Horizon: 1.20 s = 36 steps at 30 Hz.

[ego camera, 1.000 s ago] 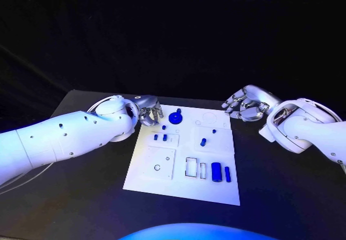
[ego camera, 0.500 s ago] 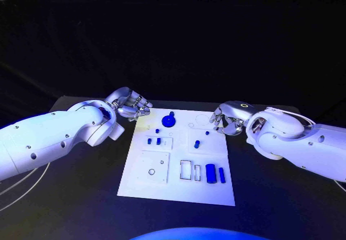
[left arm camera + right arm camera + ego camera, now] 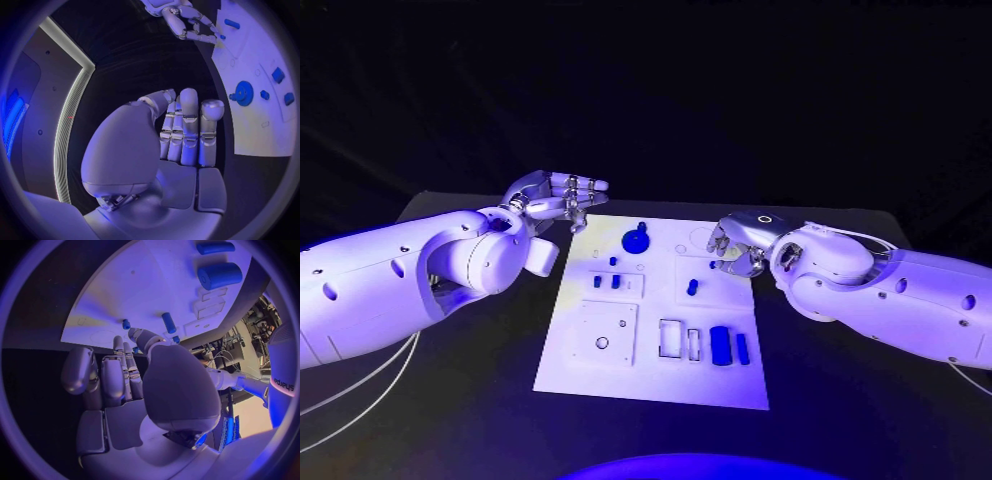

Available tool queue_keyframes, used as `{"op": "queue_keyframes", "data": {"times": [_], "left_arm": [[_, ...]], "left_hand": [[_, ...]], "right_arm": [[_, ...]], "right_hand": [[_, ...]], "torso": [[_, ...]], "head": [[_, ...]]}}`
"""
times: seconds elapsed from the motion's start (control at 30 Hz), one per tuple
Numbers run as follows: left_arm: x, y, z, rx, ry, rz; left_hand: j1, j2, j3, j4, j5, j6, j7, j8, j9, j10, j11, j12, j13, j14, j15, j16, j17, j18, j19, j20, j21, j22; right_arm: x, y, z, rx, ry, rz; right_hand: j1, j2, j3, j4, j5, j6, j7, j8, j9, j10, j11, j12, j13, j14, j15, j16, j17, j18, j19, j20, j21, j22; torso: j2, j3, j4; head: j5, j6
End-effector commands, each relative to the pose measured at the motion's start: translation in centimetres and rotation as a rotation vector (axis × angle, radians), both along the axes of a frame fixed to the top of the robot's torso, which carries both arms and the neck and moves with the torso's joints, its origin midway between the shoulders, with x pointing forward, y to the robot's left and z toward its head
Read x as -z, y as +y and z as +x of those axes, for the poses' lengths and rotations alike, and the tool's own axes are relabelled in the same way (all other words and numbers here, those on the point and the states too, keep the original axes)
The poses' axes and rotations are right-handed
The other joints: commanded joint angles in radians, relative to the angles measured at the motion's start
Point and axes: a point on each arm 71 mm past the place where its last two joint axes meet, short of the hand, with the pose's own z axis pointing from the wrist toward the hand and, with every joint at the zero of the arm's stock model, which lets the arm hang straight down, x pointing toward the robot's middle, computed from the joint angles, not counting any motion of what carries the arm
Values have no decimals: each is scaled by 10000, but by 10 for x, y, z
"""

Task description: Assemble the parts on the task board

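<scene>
On the black table (image 3: 473, 400) in the head view, the white board (image 3: 617, 345) lies between both arms. At its far end sits a round blue gear (image 3: 636, 241). Nearer than the gear, on the left half, stand 3 small blue pegs (image 3: 609, 281); on the right half lies a short blue pin (image 3: 692, 286). At the board's near right, a thick blue cylinder (image 3: 721, 344) lies just beside a thin blue bar (image 3: 741, 347). The left hand (image 3: 560, 202) hovers off the board's far left corner, fingers stretched out and slightly apart, holding nothing. The right hand (image 3: 737, 245) hangs over the board's far right edge, fingers bent downward; whether they touch anything cannot be told from here.

From the left wrist view, the left hand (image 3: 181, 135) shows straight fingers side by side, empty, with the gear (image 3: 242, 93) on the board (image 3: 262, 125) beyond them.

From the right wrist view, the right hand (image 3: 119, 380) has fingers loosely extended above the board (image 3: 150, 290), gripping nothing, with its fingertips near the pin (image 3: 169, 322). The cylinder (image 3: 219, 275) and bar (image 3: 215, 247) lie farther off.
</scene>
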Motion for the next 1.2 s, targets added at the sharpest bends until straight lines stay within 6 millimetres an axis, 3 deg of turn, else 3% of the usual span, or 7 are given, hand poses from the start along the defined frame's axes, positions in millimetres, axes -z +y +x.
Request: {"op": "queue_keyframes", "data": {"times": [0.03, 1.2], "left_arm": [[-4, -3, -1, 76, -25, -964], [-4, -1, -3, 148, 133, -1008]], "left_hand": [[-51, 24, -73, -15, 13, 61, -36, 24, -13, -22, -10, 77, 21, -67, -11, -67, -18, 131, -57, 2, -44, -27], [75, 133, -185, -138, 8, 93, -7, 35, -34, -25, -6, 175, 46, -87, -18, -109, -63, 143, -57, -14, -152, -111]], "right_arm": [[6, 2, -1, -88, 106, -458], [23, 10, 3, -249, 462, -567]], "right_hand": [[-42, -43, 71, -22, -56, 22, 39, -33, 8, -7, 60, -81, -20, 641, 41, 67, 26, -183, 62, 16, 69, 1255], [80, 199, 341, -159, -214, 538, -129, 92, 147, 542, -111, -2, 9, 601, -73, 544, 219, -293, 236, -39, 930, 1678]], "torso": [[3, 5, -9], [-14, 14, -12]], "head": [[1, -37], [53, -199]]}}
